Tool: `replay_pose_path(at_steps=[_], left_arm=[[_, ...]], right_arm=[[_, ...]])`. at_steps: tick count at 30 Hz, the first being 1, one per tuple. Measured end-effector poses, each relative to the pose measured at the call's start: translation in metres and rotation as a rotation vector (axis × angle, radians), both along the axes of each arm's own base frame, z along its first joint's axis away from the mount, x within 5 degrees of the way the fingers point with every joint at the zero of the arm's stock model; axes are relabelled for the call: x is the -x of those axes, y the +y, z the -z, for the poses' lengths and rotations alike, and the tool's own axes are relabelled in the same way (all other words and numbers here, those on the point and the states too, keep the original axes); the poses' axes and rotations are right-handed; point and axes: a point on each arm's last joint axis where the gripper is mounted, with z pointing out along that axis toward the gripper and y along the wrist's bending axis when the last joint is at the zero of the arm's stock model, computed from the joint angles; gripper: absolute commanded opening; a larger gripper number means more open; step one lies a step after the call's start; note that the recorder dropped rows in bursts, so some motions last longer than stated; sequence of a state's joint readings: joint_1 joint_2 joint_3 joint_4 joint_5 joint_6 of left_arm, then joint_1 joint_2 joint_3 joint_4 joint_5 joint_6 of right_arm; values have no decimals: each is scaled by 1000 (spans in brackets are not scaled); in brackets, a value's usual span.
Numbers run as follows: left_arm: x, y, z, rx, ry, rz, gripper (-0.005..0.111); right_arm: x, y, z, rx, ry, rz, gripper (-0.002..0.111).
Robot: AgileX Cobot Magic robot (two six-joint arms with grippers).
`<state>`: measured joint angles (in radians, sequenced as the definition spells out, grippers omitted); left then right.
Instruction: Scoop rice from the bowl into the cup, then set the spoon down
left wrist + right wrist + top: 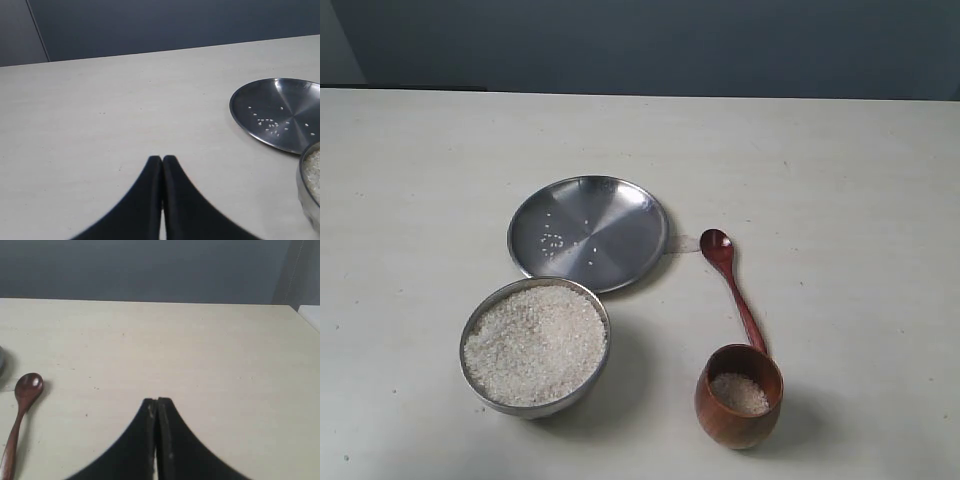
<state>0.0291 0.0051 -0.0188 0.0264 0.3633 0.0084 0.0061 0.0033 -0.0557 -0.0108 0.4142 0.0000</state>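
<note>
On table (pixel 840 200): spoon (pixel 732 290) lies flat, handle end by cup (pixel 735 428).
Left pincer (pixel 162 159): clenched, empty.
Right pincer (pixel 156 401): clenched, empty.
Risk: your grasp near cup could tip it, spilling rice (pixel 738 393).

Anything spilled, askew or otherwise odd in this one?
A few loose rice grains lie scattered on the flat steel plate, outside the bowl and the cup. Otherwise nothing stands out; the spoon lies flat on the table.
</note>
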Motion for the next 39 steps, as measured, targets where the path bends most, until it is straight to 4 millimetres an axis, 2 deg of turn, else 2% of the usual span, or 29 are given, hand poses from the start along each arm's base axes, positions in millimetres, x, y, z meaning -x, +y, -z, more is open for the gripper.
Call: replay_pose_path(at_steps=[16, 22, 30, 39], left_arm=[[0, 0, 0, 0, 0, 0, 0], [0, 0, 0, 0, 0, 0, 0], [0, 0, 0, 0, 0, 0, 0], [0, 0, 0, 0, 0, 0, 0]], right_arm=[[0, 0, 0, 0, 0, 0, -1], [-1, -2, -2, 70, -22, 9, -1], [-2, -3, -8, 109, -88, 10, -1], [-3, -2, -24, 130, -265, -2, -1]])
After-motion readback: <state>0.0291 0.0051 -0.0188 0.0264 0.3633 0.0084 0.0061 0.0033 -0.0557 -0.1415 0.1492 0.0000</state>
